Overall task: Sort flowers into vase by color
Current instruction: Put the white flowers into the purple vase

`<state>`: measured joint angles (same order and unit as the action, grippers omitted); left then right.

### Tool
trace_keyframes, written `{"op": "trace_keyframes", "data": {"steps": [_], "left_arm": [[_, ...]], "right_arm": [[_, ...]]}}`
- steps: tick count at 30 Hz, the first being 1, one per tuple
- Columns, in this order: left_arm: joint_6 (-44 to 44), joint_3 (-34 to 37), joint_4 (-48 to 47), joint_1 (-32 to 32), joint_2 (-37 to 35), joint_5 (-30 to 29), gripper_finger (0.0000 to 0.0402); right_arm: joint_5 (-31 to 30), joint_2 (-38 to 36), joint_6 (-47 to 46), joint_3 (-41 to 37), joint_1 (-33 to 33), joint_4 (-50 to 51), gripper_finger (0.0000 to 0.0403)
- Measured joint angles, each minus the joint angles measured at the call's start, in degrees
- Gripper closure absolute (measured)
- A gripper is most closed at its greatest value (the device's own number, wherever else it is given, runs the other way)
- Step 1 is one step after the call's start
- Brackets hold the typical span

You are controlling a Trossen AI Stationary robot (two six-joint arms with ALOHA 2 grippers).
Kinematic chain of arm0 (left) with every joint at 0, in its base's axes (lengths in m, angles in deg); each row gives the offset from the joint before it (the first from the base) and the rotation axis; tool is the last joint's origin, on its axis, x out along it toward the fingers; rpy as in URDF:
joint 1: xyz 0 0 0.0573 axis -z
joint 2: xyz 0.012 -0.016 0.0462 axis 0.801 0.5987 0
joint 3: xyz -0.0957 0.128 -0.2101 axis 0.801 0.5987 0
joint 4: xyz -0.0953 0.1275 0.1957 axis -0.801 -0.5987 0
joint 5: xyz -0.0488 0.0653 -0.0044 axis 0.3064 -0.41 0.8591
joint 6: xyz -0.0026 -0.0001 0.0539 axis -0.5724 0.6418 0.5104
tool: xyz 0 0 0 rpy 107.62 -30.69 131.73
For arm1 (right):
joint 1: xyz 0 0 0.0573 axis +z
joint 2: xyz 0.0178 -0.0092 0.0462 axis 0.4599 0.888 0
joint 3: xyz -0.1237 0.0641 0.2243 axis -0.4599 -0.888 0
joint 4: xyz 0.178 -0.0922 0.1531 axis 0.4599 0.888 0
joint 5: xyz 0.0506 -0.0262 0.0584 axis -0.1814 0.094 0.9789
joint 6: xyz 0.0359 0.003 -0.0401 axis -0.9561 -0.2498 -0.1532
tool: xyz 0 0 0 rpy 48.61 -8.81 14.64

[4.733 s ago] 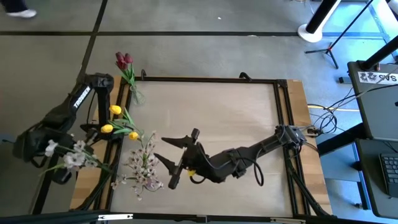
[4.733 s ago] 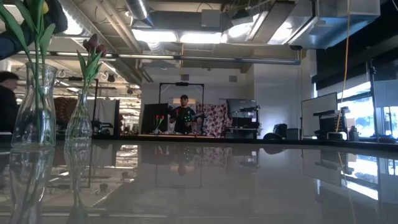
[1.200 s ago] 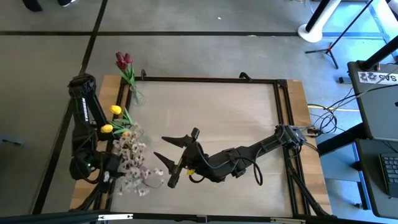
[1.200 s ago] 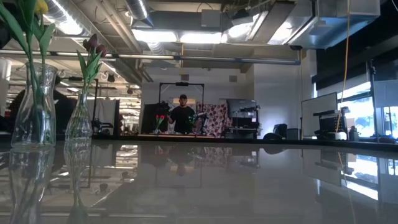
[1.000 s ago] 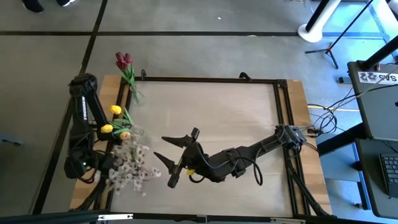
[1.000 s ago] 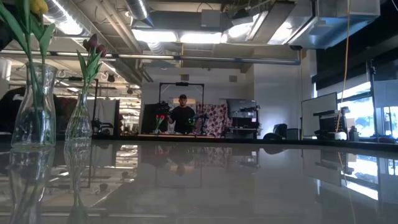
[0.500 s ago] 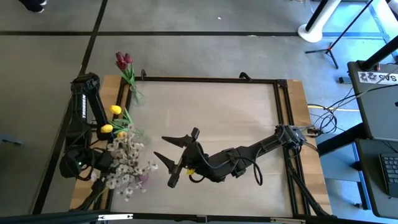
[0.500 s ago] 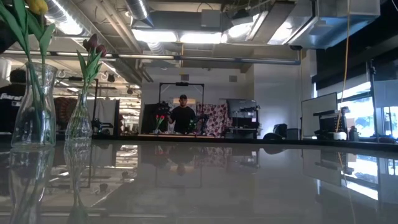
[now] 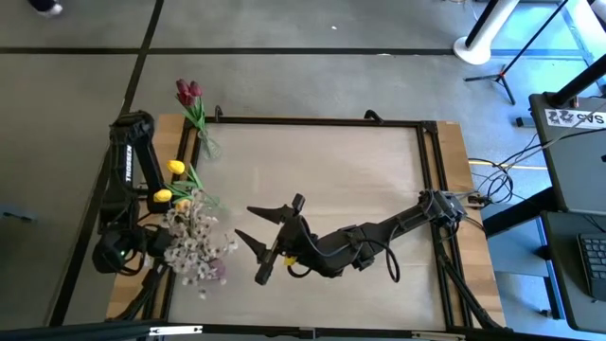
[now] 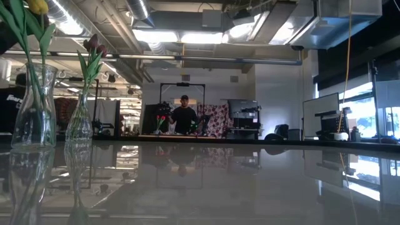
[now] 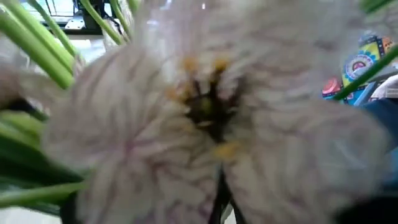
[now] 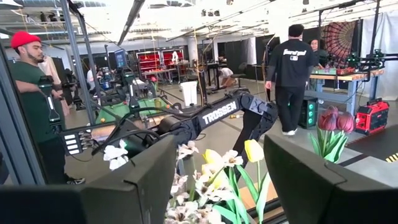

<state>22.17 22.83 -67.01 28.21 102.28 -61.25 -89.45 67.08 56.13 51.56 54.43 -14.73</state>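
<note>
Left hand sits at the near-left corner of the pale wooden counter, fingers pressed together. It's right against the base of the spray of tiny white blossoms, but whether any stalk is actually pinched can't be told from above. The left wrist view is no help: filled edge to edge by one white petalled bloom with a dark centre, green stalks beside it.

The white spray fans out over the counter's left edge, just beside the yellow tulips. In the low view the yellow tulips' green stems stand in a clear glass vase.

Dark red tulips are at the far-left corner, in a second, narrower clear glass vase, stems upright with a slight lean. The two vases stand near each other, not touching.

Right hand is high over the middle of the counter, well apart from the flowers, fingers spread wide, nothing between them. Its wrist view looks across at the flowers and the left arm; the red tulips are off to one side.

Room behind: a person in a red beanie and a person in a dark shirt standing by the benches.
</note>
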Motion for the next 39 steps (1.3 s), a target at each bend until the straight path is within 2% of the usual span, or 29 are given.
{"op": "trace_keyframes", "data": {"steps": [8, 12, 20, 26, 33, 39], "left_arm": [[-1.8, 2.3, -0.1, 3.9, 0.0, -1.0, 0.0395], [-1.6, 2.4, 0.1, 4.3, -0.1, -0.7, 0.0376], [1.4, 0.6, 2.3, 4.3, 0.0, 8.5, 0.0305], [3.5, -3.0, 1.6, 4.3, -0.1, 10.6, 0.0272], [2.2, -3.2, 0.4, 4.3, -0.1, 15.2, 0.0242], [-2.5, -3.9, -7.4, 4.3, -0.5, 19.6, 0.0218]], "right_arm": [[-0.9, 0.0, 0.0, 0.0, 0.0, 0.5, 0.0162], [-0.9, 0.0, 0.0, 0.0, 0.0, 1.0, 0.0162], [-0.9, 0.0, 0.0, 0.0, 0.0, 0.9, 0.0162], [-0.5, 0.0, 0.0, 0.0, 0.0, 0.9, 0.0162], [0.8, 0.0, 0.0, 0.0, 0.0, 0.9, 0.0162], [1.2, 0.0, 0.0, 0.0, 0.0, 1.9, 0.0162]]}}
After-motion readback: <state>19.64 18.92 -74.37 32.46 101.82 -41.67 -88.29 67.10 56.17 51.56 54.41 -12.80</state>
